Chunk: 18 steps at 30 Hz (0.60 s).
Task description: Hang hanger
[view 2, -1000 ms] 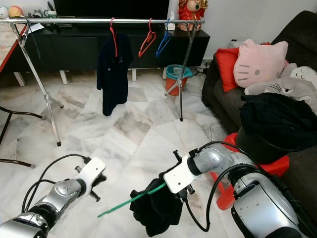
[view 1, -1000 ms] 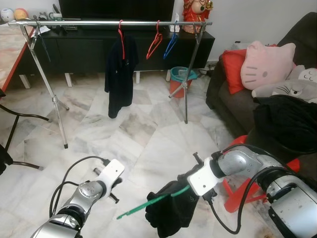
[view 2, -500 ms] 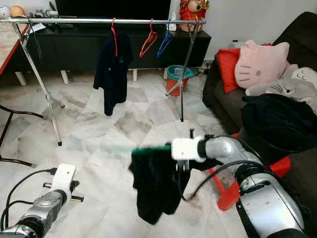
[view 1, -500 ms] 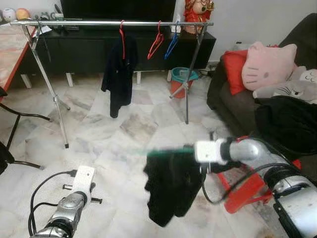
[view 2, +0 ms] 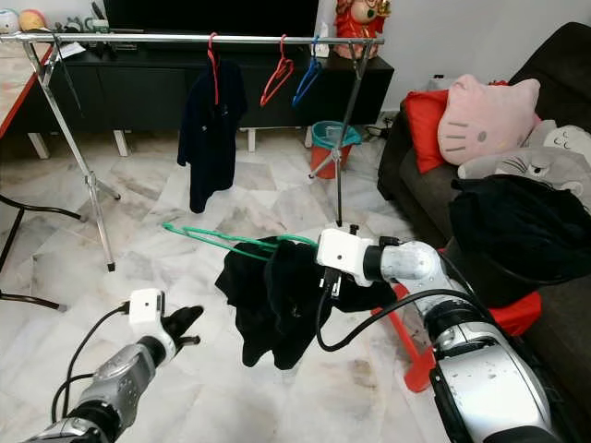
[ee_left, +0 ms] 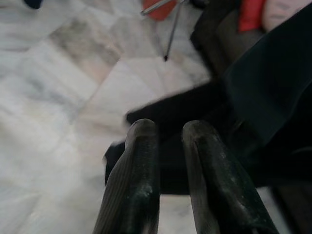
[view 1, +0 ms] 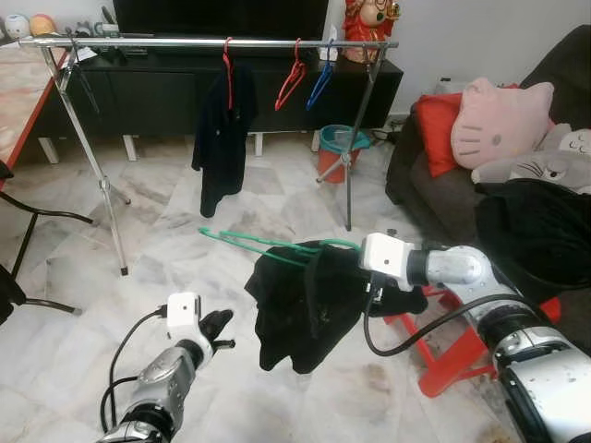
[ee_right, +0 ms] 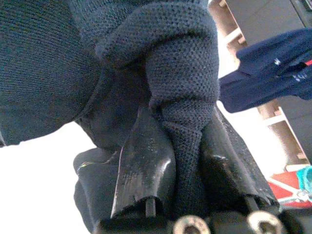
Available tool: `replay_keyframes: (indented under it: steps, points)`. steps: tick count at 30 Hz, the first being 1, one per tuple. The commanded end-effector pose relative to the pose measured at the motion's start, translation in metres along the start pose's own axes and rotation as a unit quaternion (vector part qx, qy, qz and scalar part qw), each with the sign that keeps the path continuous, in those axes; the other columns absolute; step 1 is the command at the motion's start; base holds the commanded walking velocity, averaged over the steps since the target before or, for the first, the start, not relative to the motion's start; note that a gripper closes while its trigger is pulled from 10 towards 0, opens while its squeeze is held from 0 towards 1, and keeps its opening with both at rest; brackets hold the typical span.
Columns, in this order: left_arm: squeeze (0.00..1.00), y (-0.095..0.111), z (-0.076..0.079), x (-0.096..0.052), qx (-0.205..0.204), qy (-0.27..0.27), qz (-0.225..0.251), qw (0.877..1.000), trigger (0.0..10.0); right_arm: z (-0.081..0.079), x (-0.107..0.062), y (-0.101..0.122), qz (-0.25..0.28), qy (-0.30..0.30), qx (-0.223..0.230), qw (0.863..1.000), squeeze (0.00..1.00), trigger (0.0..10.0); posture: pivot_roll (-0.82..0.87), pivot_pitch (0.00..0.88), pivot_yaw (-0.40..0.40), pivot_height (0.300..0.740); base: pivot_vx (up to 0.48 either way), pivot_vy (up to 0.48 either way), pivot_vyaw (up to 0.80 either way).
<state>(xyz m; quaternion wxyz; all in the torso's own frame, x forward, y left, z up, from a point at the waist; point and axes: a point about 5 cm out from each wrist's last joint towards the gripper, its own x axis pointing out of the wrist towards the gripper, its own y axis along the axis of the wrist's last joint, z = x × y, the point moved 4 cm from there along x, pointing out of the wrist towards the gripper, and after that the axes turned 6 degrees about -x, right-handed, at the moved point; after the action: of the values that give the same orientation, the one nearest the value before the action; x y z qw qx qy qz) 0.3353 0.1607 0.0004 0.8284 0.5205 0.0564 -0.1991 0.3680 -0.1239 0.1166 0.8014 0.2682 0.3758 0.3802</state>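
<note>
two eye views give one scene: the right pincer (view 1: 355, 263) holds a green plastic hanger (view 1: 263, 244) draped with a black knit garment (view 1: 300, 300), raised over the pale marble floor (view 1: 175, 249), well short of the silver metal clothes rail (view 1: 203, 42). on that rail hang a dark navy shirt (view 1: 222, 138) on a red hanger, an empty red hanger (view 1: 290, 78) and an empty blue hanger (view 1: 319, 81). the left pincer (view 1: 215, 325) is raised well above the floor.

left wrist view: its two black fingers (ee_left: 139, 180) stand narrowly apart, holding nothing, pointed toward the black garment.

right wrist view: the right pincer's fingers (ee_right: 146, 170) clamp a fold of the black knit cloth; the navy shirt shows beyond.
</note>
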Motion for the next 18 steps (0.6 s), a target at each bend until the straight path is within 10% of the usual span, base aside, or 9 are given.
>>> replay_keyframes:
  steps: [1,18]
  points:
    - [1.0,0.003,0.007,0.002,-0.014,-0.018,0.009,1.0,10.0,0.015,-0.005,0.009,0.014,-0.019,-0.01,1.0,0.0,0.0,0.06,0.0,-0.15,0.74,0.0,0.0,0.0]
    - [1.0,0.004,0.022,-0.003,-0.088,-0.11,0.027,0.99,10.0,0.014,-0.001,0.013,0.018,0.0,-0.012,1.0,0.0,0.0,0.07,0.0,-0.168,0.74,0.0,0.0,0.0]
